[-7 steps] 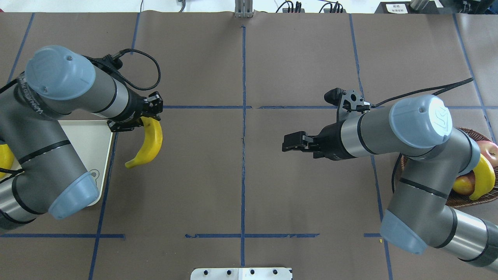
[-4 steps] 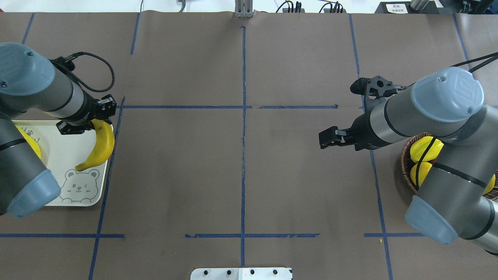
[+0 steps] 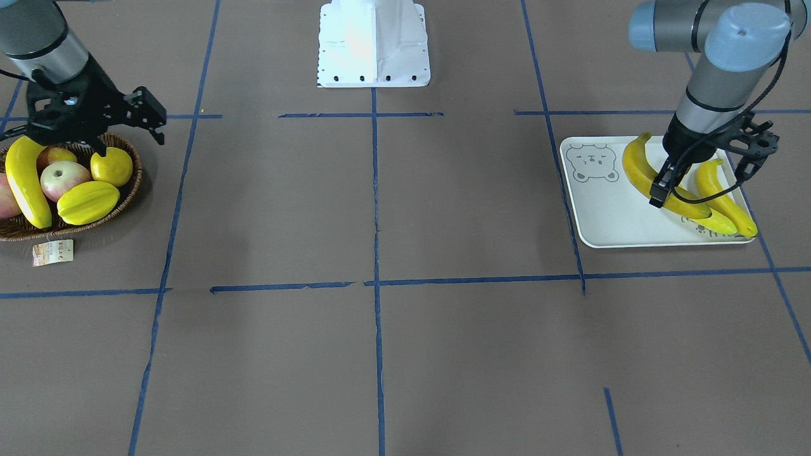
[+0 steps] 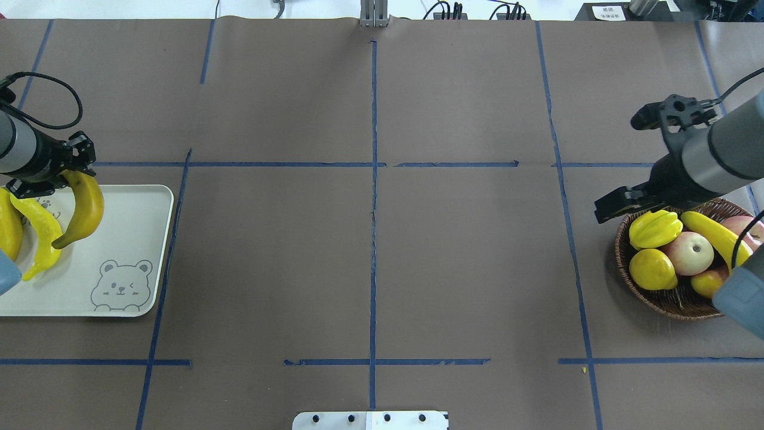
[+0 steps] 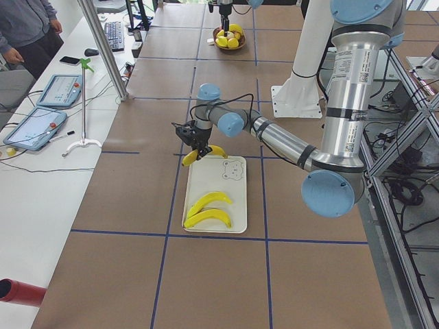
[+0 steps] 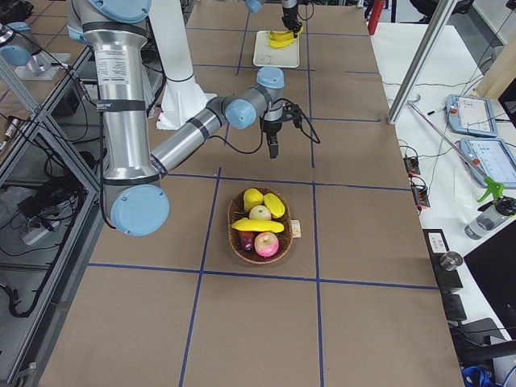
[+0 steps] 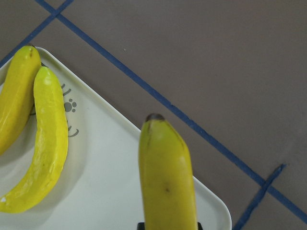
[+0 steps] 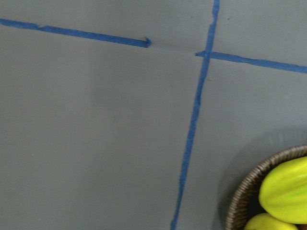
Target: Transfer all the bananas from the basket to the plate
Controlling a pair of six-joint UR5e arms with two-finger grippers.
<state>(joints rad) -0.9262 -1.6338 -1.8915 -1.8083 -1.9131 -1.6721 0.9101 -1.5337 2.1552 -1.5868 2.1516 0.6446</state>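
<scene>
Jaws of the left gripper are clamping the middle of a long curved orange-yellow banana. The fruit is sticking out on both sides of the fingers, raised over a pale grey-white rectangular plate with rounded corners. The wrist view is showing the fruit's dark tip close over the plate's rim; two long curved bright-yellow bananas are lying flat on the plate just beside this gripper, on its outer side toward the table's end, and are touching each other; a bear-face drawing is showing on the bare plate on the robot's side of the fingers.

Across the table, the right gripper is hovering just outside the rim of a shallow oval dark-brown woven wicker basket, on the side facing the table's middle; whether its jaws are parted or closed I cannot tell. A short ridged yellow starfruit is lying nearest its fingertips; beyond that, deeper in the basket, a fourth long curved yellow banana is resting among a round yellow lemon and a red-and-cream apple.
</scene>
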